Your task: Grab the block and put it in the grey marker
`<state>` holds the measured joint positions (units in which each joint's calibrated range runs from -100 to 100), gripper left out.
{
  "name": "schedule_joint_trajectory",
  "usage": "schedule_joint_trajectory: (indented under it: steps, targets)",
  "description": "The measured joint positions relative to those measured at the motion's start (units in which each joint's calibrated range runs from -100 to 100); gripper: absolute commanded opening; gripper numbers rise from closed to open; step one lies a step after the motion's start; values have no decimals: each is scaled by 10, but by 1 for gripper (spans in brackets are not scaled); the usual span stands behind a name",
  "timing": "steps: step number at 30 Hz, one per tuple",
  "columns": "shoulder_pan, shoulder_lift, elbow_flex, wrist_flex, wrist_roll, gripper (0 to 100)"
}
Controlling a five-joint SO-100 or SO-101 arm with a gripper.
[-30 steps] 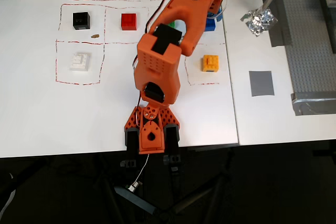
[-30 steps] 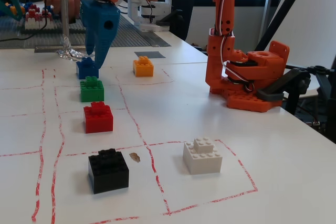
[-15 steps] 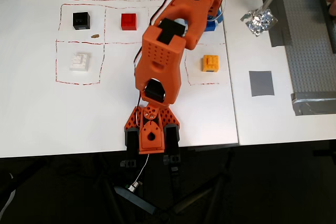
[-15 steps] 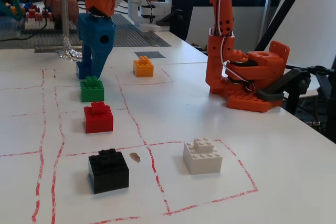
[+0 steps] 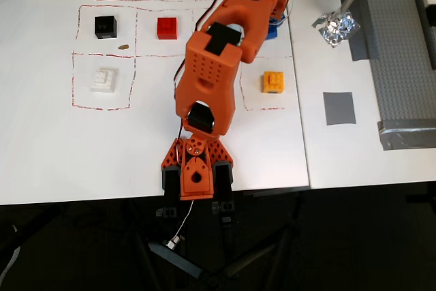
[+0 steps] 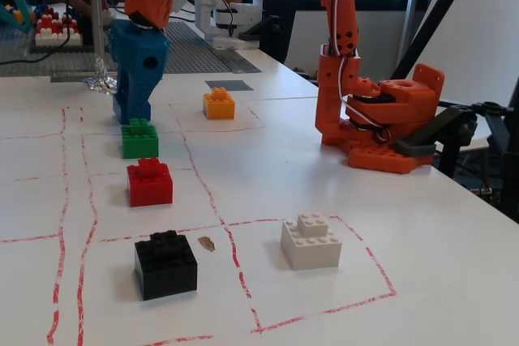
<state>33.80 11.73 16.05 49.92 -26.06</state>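
My orange arm reaches to the far end of the table. Its gripper [image 5: 274, 30] has blue fingers [image 6: 138, 58] and stands tip-down on the table in the fixed view [image 6: 131, 113], just behind the green brick [image 6: 139, 138]. I cannot tell the blue block apart from the blue fingers at the tip; it is hidden or merged with them. The grey marker [image 5: 338, 108] is a flat dark square to the right in the overhead view, and it lies bare beyond the orange-yellow brick [image 6: 219, 104] in the fixed view [image 6: 229, 85].
A red brick [image 5: 167, 28], black brick [image 5: 105, 26], white brick [image 5: 103, 78] and orange-yellow brick [image 5: 274, 82] sit in red-lined squares. Crumpled foil [image 5: 336, 26] on a pole and a grey studded baseplate [image 5: 402, 46] lie right. The arm's base [image 5: 194, 175] is at the near edge.
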Motion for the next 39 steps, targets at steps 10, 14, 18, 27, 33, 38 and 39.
schedule_joint_trajectory:
  steps: [10,14,18,27,33,38,39]
  targets:
    - [19,-13,17,9,3,0]
    - [22,-67,72,51,17,0]
    - [21,-138,112,54,37,0]
    - [21,-241,120,137,133,0]
    - [48,-267,84,225,266,0]
    - [141,-266,5,296,377,0]
    - [163,-260,-14,307,395,0]
